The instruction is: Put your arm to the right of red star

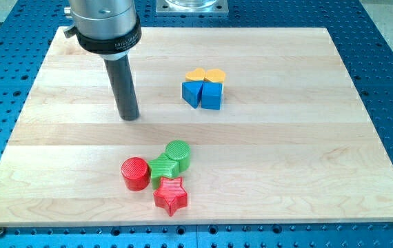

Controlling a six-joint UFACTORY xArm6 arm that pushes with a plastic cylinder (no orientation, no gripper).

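Nearest the view's bottom, red plastic star block (171,195) lies flat on the wooden board (286,158), one point toward the view's bottom, no clear long axis; touching green star (162,167), beside red cylinder (136,173) and green cylinder (178,154). Blue blocks (203,94) with orange blocks (206,75) sit further up. My tip (129,117), a bare rod with no jaws, is well apart, up-left of the star.

Wooden table (286,145) on a blue pegboard (389,62). Near the top middle, two blue blocks (203,94) touching, with yellow pieces (206,75) right behind. Lower down, a red cylinder (135,173), green star (163,167) and green cylinder (178,153) bunched together.
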